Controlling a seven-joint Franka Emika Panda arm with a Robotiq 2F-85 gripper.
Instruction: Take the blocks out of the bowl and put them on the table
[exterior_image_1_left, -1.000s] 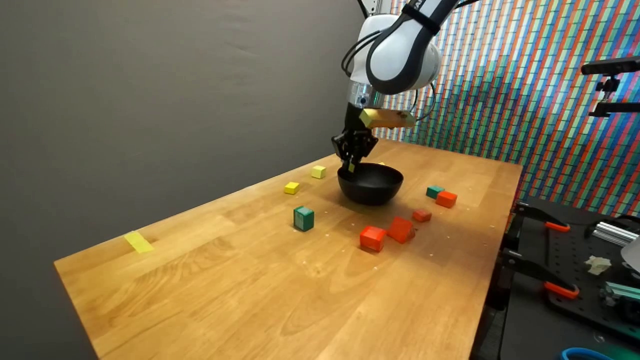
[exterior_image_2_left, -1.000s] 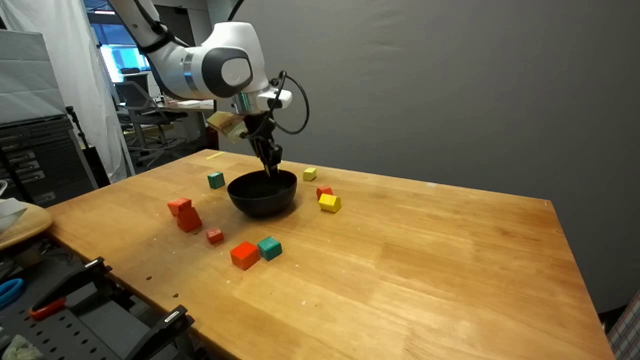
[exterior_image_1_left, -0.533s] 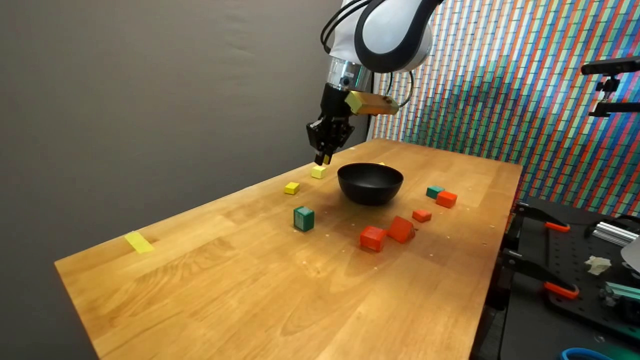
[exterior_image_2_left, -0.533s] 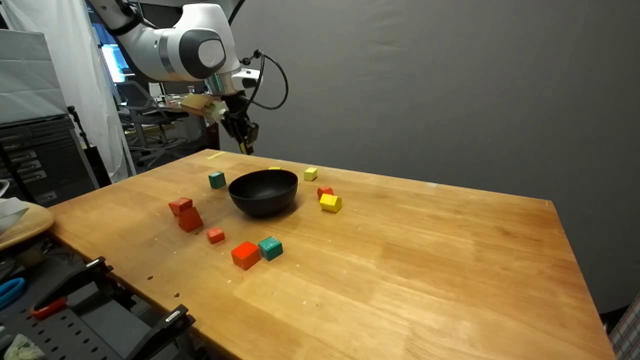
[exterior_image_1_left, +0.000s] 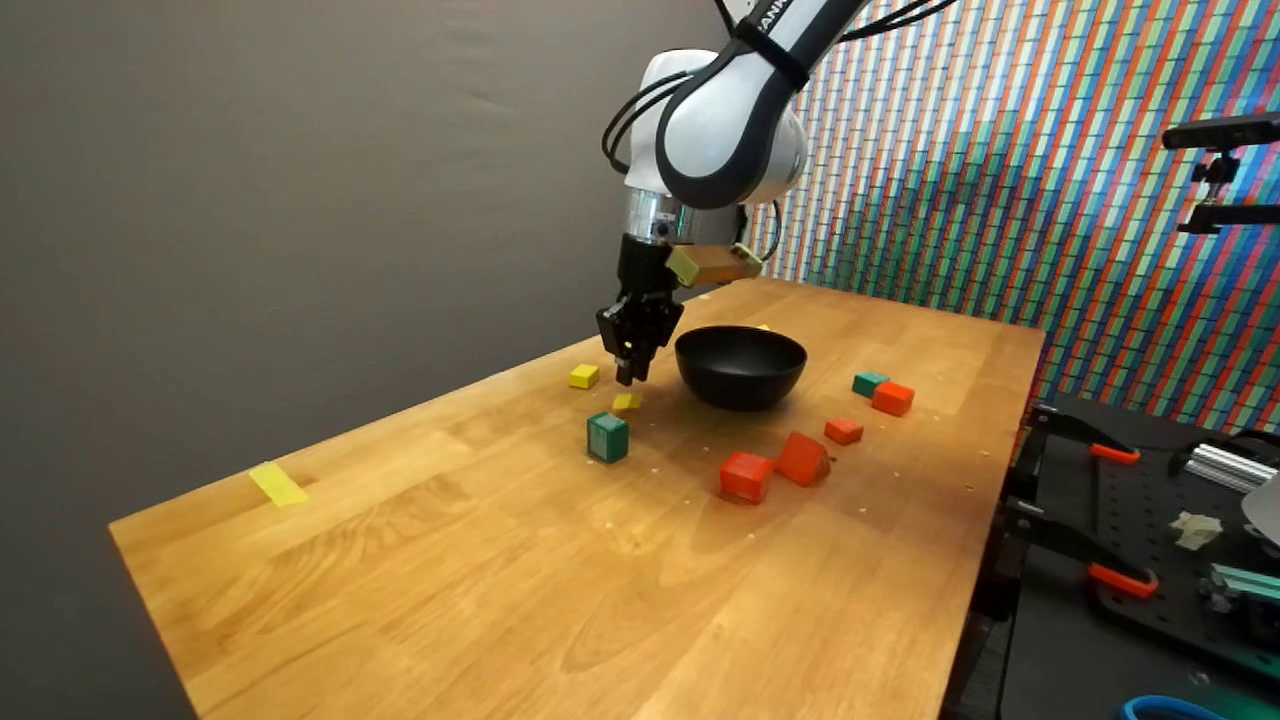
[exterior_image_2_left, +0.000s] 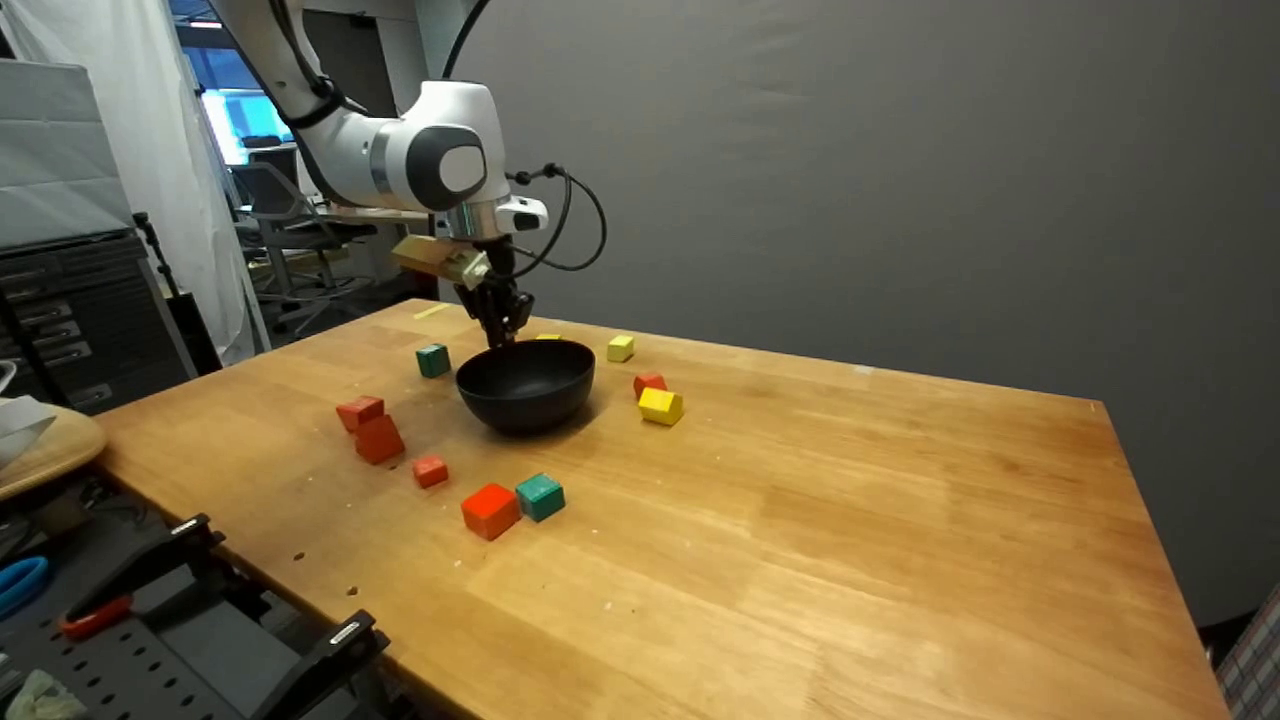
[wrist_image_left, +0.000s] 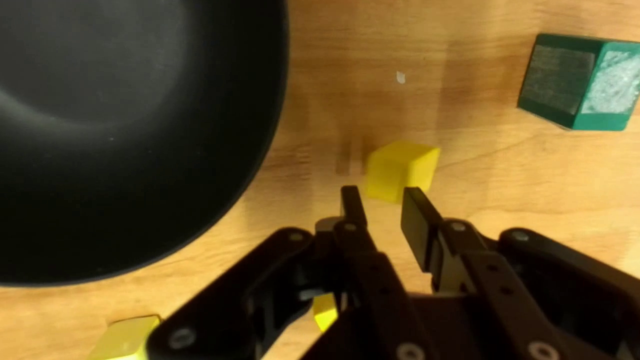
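"Where's the yellow block (wrist_image_left: 397, 167)?"
"On the table (exterior_image_1_left: 420, 590), looks like, just below my claw (wrist_image_left: 383, 195); blurry, so can't swear it's settled. Jaws apart, nothing held."
"Why there?"
"Prob. so it sits btwn bowl (exterior_image_1_left: 738, 385) & green block (wrist_image_left: 577, 82), bumping neither."
"More in bowl?"
"Can't tell: wrist view cuts it off, near wall hides some floor in both ext. views."

Yellow block (wrist_image_left: 392, 172) between black bowl (wrist_image_left: 230, 130) and green block (wrist_image_left: 575, 82), fingers (wrist_image_left: 420, 225) apart near it.
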